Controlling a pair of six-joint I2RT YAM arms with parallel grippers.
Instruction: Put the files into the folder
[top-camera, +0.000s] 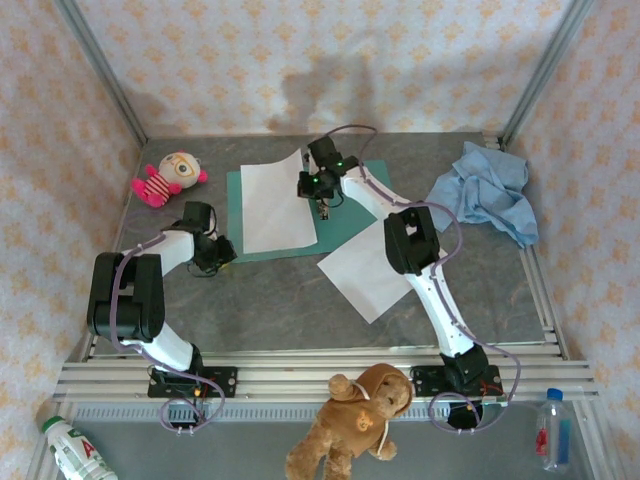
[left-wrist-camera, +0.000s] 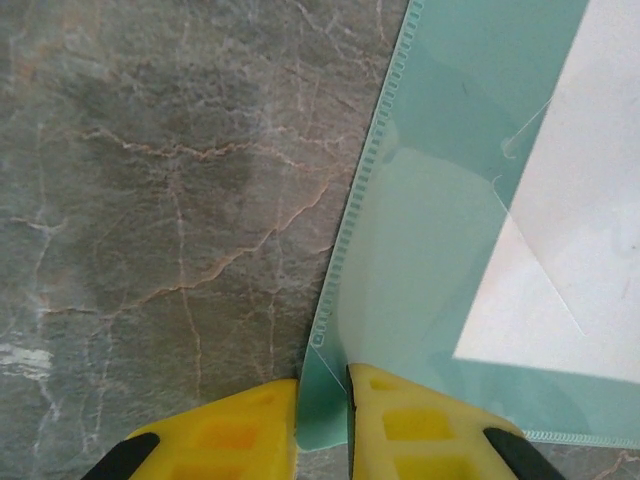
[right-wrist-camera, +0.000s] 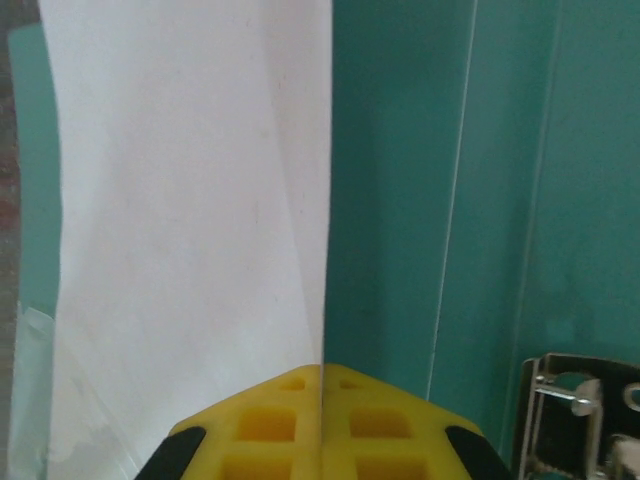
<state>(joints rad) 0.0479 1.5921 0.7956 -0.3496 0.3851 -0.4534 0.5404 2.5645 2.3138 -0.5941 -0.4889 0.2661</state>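
Over the table in the top external view, the teal folder (top-camera: 338, 228) lies flat at mid-table with one white sheet (top-camera: 272, 205) spread across it and the second sheet (top-camera: 362, 272) loose on the table (top-camera: 280, 305) just beside its near right corner, under the right arm. The left gripper (top-camera: 217, 252) sits at the folder's near left corner and the right gripper (top-camera: 322, 192) at the upper sheet's right edge. On the left wrist view, the left gripper (left-wrist-camera: 322, 405) is nearly closed, its yellow fingers (left-wrist-camera: 235, 435) pinching only the tip of a translucent folder leaf (left-wrist-camera: 430, 230), the sheet (left-wrist-camera: 585, 230) lying further in. On the right wrist view, the right gripper (right-wrist-camera: 322, 385) has its pads pressed together, with the sheet's (right-wrist-camera: 190, 200) edge running into the seam and bare folder (right-wrist-camera: 420, 180) beside it. Such a small corner bite could slip and let the leaf drop shut. Dragging the pinched sheet could crease it or catch it on the leaf, and the right arm could brush the loose sheet away.
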